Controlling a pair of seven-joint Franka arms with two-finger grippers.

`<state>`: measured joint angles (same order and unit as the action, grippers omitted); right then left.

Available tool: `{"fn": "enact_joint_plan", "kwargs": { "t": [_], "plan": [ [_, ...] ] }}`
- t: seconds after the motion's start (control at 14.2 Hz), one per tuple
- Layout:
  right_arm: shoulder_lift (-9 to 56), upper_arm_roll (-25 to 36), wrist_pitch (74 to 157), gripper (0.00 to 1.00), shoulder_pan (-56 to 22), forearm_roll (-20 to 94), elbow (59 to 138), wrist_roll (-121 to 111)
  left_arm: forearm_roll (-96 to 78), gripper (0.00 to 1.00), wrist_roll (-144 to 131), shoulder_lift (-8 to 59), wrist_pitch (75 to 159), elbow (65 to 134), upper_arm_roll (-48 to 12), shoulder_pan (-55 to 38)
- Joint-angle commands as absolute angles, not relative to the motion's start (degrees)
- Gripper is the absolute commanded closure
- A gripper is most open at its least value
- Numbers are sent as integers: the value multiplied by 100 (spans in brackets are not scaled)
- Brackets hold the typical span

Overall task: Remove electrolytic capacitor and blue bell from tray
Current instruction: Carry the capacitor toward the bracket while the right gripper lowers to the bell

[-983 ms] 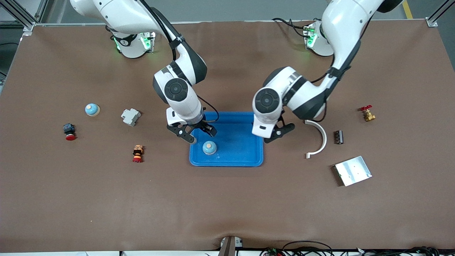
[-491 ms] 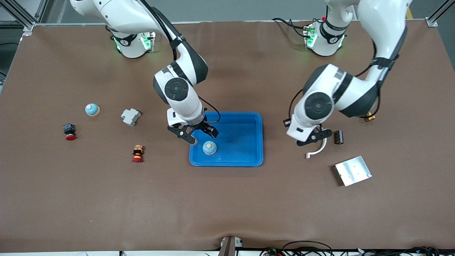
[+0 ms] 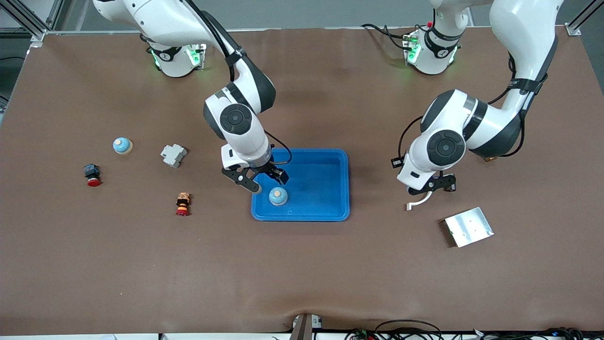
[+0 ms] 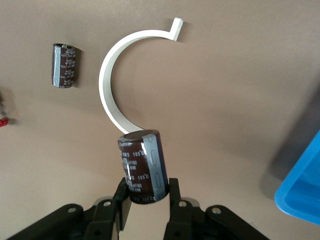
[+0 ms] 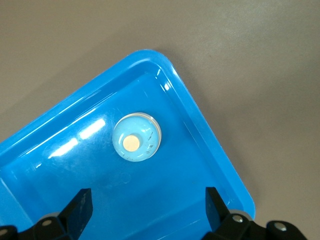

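Brown matting covers the table (image 3: 302, 274), and the bright blue tray (image 3: 325, 215) sits near its middle. Of the two things to take out, one is already clear of the tray and one is not.

The left gripper (image 3: 432, 186) hangs over bare table toward the left arm's end, well apart from the tray. Its jaws are clamped on the electrolytic capacitor (image 4: 141, 165), a dark brown can with a grey stripe. Below it lie a white curved bracket (image 4: 117, 70) and a second, smaller capacitor (image 4: 64, 65); a silver metal plate (image 3: 468, 226) lies nearer the front camera.

The right gripper (image 3: 257, 179) hovers over the tray at the edge toward the right arm's end, jaws spread wide and empty. The blue bell (image 3: 278, 196), a pale dome with a cream button on top, rests in the tray's corner nearest the front camera on that side. The right wrist view shows it ahead of the jaws, not yet between them.

So the step in hand looks like setting the capacitor down outside the tray. That calls for lowering it onto a bare patch clear of the bracket, then releasing. For the bell, the right gripper would need to centre over the dome, descend to straddle it and close low on its sides, since the rounded top could slip.
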<state>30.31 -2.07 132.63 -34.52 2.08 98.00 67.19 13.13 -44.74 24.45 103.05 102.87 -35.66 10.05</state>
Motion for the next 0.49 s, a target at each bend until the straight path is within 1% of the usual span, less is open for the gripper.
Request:
{"fn": "enact_joint_plan", "kwargs": {
  "t": [0.0,0.21,0.42],
  "plan": [
    [3462,-149,13289,0,-3542,71,9423,6882,1274,92,-4044,2145,10520,10704,-3647,1371],
    [3717,-141,13684,0,-3603,18,9387,7022,1318,92,-4025,2048,10950,11047,-3656,1494],
    [3867,-141,13763,0,-3595,-140,9317,7040,1327,93,-4025,2048,11328,11249,-3656,1485]
  ]
}}
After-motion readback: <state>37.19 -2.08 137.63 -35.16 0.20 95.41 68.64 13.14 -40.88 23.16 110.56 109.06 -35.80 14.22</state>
